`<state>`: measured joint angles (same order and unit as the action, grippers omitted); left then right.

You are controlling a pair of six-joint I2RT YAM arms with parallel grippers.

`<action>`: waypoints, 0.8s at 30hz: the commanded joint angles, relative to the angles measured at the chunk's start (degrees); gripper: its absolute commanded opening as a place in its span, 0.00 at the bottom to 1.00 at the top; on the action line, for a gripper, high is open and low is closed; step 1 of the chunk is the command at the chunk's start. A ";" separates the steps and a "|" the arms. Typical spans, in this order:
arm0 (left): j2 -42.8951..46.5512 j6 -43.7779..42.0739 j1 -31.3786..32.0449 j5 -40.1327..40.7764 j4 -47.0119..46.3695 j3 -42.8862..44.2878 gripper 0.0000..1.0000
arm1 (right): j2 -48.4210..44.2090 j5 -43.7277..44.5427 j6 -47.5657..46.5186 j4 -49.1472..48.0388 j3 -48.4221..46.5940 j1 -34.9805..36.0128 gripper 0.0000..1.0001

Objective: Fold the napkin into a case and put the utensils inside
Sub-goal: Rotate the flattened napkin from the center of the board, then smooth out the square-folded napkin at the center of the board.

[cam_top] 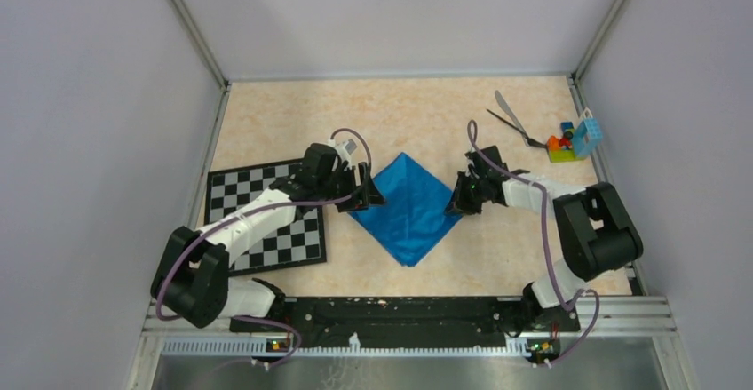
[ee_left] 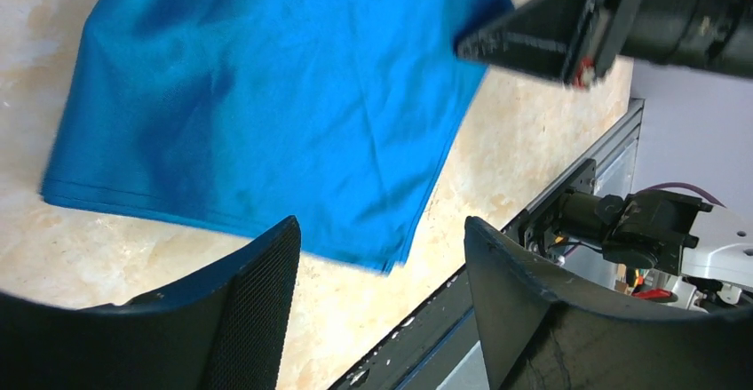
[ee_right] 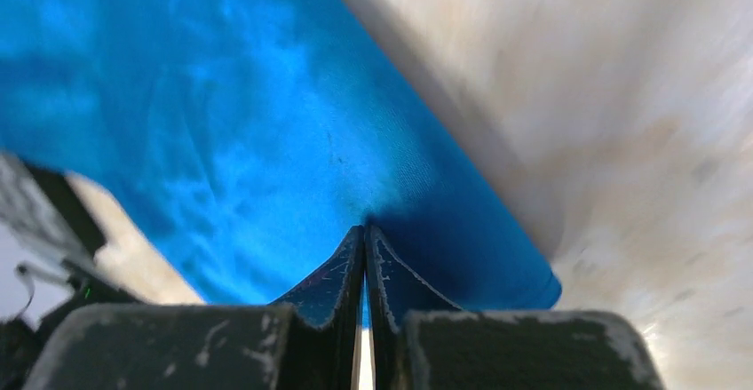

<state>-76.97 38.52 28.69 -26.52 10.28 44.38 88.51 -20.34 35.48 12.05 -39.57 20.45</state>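
The blue napkin [cam_top: 408, 208] lies folded as a diamond in the middle of the table, with layered edges showing in the left wrist view [ee_left: 266, 97]. My right gripper [cam_top: 459, 198] is at its right corner, shut on the napkin [ee_right: 222, 123], its fingertips [ee_right: 366, 228] pinching the cloth. My left gripper [cam_top: 373, 196] hovers at the napkin's left corner, open [ee_left: 382, 226], with nothing between its fingers. The utensils lie at the back right: a silver knife [cam_top: 504, 106] and a thin black piece [cam_top: 515, 129]. No case shape shows.
A chessboard [cam_top: 266, 221] lies left of the napkin, under my left arm. Colourful toy blocks [cam_top: 568, 141] sit by the right wall, next to the utensils. The black rail [cam_top: 400, 310] with the arm bases runs along the near edge.
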 commanded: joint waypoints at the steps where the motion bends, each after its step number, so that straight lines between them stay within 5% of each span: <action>1: 3.82 -1.77 0.03 1.05 -0.12 2.37 0.73 | 11.14 22.92 -10.94 3.56 -10.15 -2.16 0.03; 6: 0.74 -3.18 -1.40 2.11 1.84 3.99 0.73 | 19.81 15.72 -21.16 10.18 -29.14 -2.03 0.08; 9: -3.29 -5.46 -2.41 1.28 3.79 7.01 0.73 | 12.87 8.19 -21.19 11.59 -28.58 -1.59 0.39; 11: -5.62 -6.26 -2.49 1.84 5.45 8.73 0.73 | 8.36 -1.56 -19.54 9.51 -24.03 -0.87 0.51; 16: -7.63 -7.25 -2.52 4.01 5.73 7.73 0.68 | 0.32 -19.39 -11.42 0.62 -9.22 -0.84 0.51; 24: -11.28 -8.26 -2.67 7.34 4.85 6.86 0.62 | -5.63 -15.38 -14.25 5.25 0.39 -1.79 0.48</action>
<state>-86.50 31.79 26.22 -21.43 16.16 51.42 86.26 -36.27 23.00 16.03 -39.79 19.35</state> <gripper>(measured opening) 0.652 0.498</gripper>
